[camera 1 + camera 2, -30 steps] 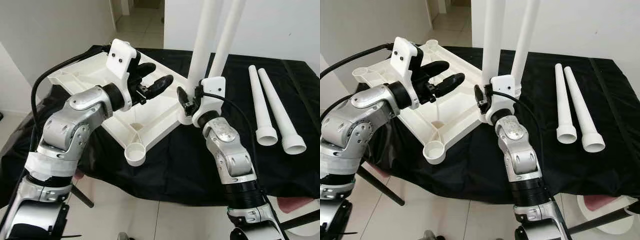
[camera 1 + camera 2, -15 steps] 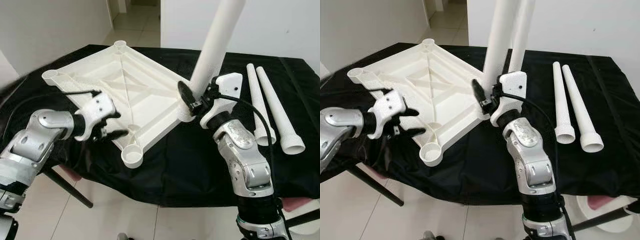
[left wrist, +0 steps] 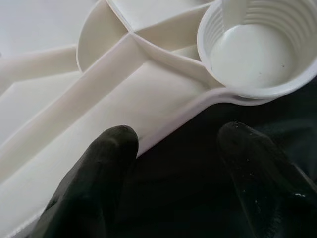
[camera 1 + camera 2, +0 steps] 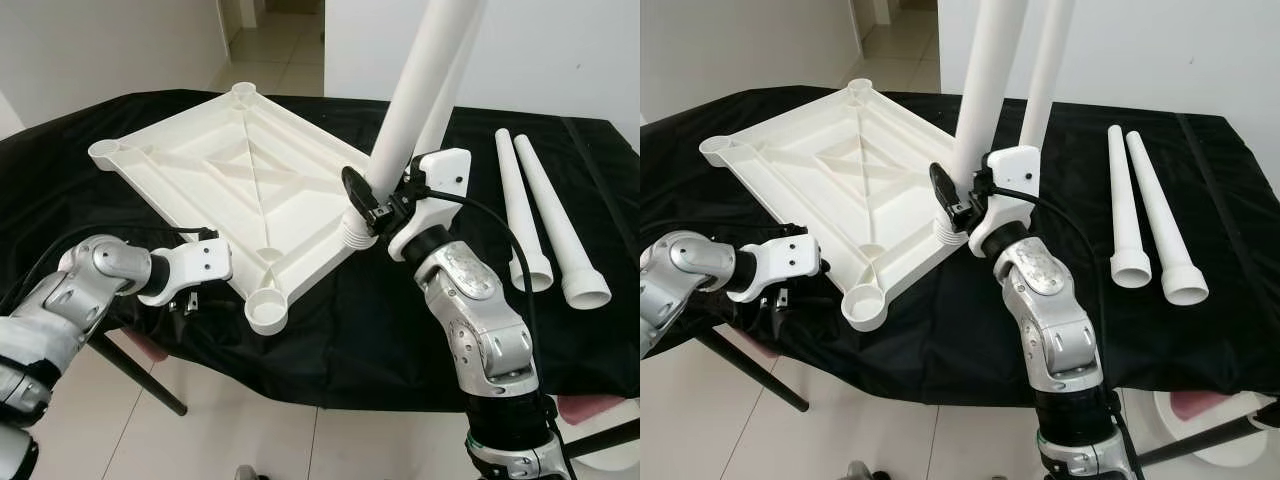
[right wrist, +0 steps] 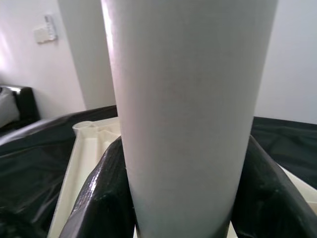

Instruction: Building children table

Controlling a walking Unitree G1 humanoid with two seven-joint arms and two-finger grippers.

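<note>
A white tabletop (image 4: 230, 160) lies upside down on the black-covered table. My right gripper (image 4: 375, 205) is shut on a white leg (image 4: 415, 100) that tilts, its threaded end at the tabletop's right corner. Up close, black fingers (image 5: 104, 193) clasp the leg (image 5: 188, 109). A second leg (image 4: 1050, 60) stands upright behind it. My left gripper (image 4: 190, 300) hangs low at the tabletop's front-left edge, beside the near corner socket (image 4: 268, 312). It (image 3: 178, 168) is open over black cloth, one finger (image 3: 94, 183) by the edge and the socket (image 3: 257, 49) ahead.
Two loose white legs (image 4: 520, 200) (image 4: 560, 220) lie side by side on the black cloth at the right. The table's front edge runs just below the near socket, with pale tiled floor (image 4: 250, 440) beneath. A doorway opens at the back.
My left arm has swung down from over the tabletop to its front-left edge. The right gripper keeps its hold on the leg, which now leans more.
</note>
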